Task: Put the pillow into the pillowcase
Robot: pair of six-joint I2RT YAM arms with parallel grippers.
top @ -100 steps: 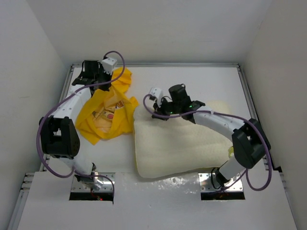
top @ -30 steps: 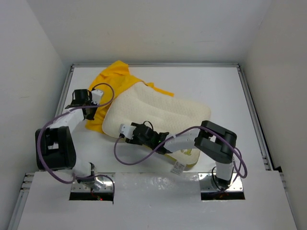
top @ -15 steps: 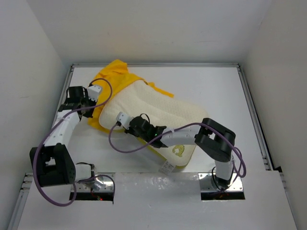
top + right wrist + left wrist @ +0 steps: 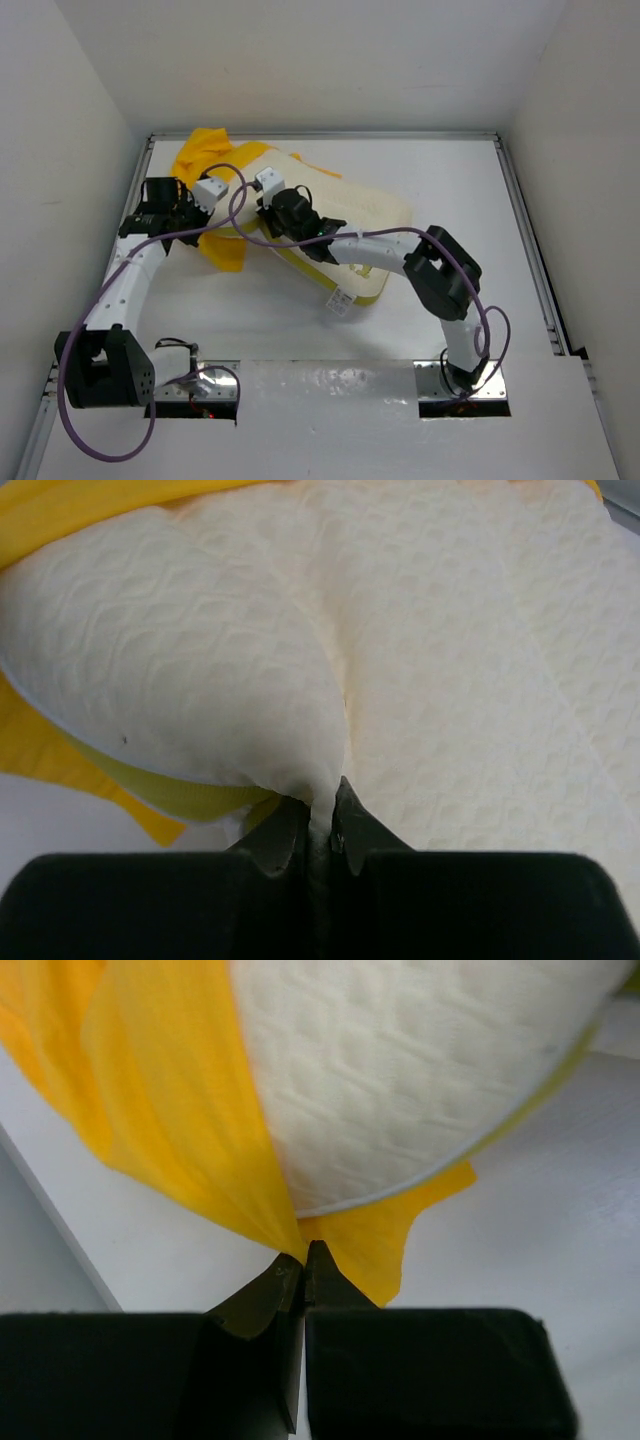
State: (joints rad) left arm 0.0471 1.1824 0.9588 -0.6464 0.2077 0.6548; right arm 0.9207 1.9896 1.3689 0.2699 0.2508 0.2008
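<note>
The cream-white pillow (image 4: 365,208) lies slanted across the table's far left, its upper-left end against the yellow pillowcase (image 4: 200,152). My right gripper (image 4: 268,215) is shut on a pinched fold of the pillow (image 4: 330,780) near that end. My left gripper (image 4: 190,205) is shut on an edge of the pillowcase (image 4: 290,1235), which stretches up past the pillow (image 4: 400,1070). The case's printed side is hidden. A white tag (image 4: 338,301) hangs at the pillow's near yellow seam.
White walls enclose the table on three sides, with a metal rail (image 4: 528,250) along the right edge. Purple cables (image 4: 232,195) loop over both arms near the pillow. Bare white tabletop (image 4: 470,190) lies to the right.
My right gripper has pushed the pillow up and left, toward the far-left corner. My left gripper has held the pillowcase edge and shifted slightly; the case now bunches at the far-left corner.
</note>
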